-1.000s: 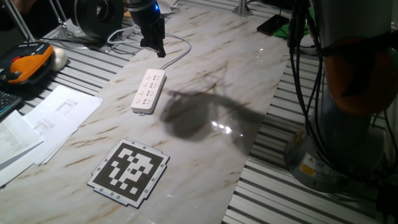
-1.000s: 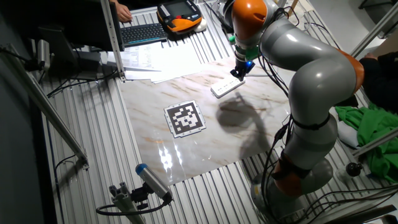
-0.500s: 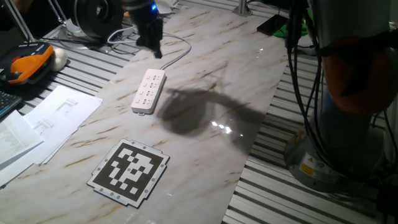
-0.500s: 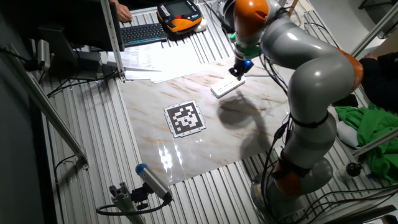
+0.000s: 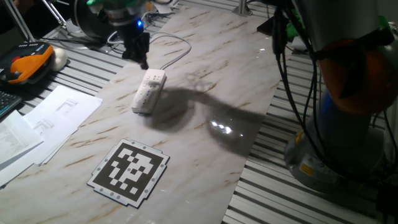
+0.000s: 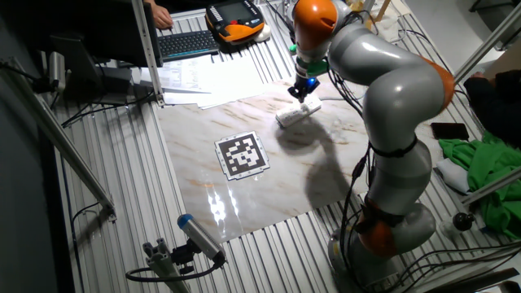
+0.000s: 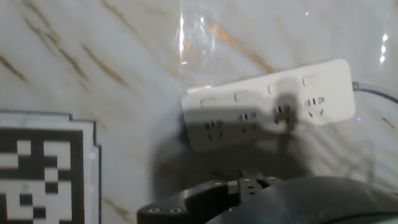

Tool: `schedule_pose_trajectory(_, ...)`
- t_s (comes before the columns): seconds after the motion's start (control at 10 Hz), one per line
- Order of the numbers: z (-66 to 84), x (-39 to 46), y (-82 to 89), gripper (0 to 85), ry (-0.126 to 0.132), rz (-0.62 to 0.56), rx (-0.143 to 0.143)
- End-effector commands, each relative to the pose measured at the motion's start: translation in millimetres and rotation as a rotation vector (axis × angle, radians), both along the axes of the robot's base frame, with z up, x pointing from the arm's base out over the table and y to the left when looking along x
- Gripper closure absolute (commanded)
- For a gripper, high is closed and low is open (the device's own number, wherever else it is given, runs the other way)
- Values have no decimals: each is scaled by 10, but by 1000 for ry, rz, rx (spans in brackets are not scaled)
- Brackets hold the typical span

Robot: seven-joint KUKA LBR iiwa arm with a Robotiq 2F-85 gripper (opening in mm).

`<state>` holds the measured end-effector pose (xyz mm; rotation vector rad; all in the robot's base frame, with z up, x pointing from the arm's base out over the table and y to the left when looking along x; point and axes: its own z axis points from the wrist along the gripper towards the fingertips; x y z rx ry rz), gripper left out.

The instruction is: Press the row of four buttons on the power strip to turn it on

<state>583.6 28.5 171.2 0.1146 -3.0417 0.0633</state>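
Note:
The white power strip [image 5: 149, 91] lies on the marble table [image 5: 205, 81], with its white cable [image 5: 178, 48] curling off behind it. In the hand view the power strip [image 7: 267, 107] fills the upper right, its row of buttons [image 7: 242, 96] along the top edge and dark socket holes below. My gripper [image 5: 139, 55] hangs just above and left of the strip's cable end. From the other side, the gripper [image 6: 303, 88] is over the far end of the power strip [image 6: 296, 114]. That view shows the fingertips clearly.
A black-and-white marker board [image 5: 129, 171] lies nearer the table's front, also seen as the marker board [image 7: 37, 163] at lower left. Papers [image 5: 51, 115] and an orange pendant [image 5: 28, 62] sit left of the table. The arm's base [image 5: 348, 93] stands at the right.
The arm has swung left and a little lower near the strip's cable end. Its shadow now falls across the power strip.

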Motion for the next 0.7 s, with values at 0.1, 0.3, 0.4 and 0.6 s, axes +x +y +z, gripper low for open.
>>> schedule_pose_trajectory(0.1,-268,40,57,850,-19,-42,-32)
schedule_pose_trajectory(0.3,-328,70,36,850,13,-100,-17)
schedule_pose_trajectory(0.4,-332,66,35,850,15,-105,-21)
schedule_pose_trajectory(0.6,-375,43,80,850,0,-141,-26)
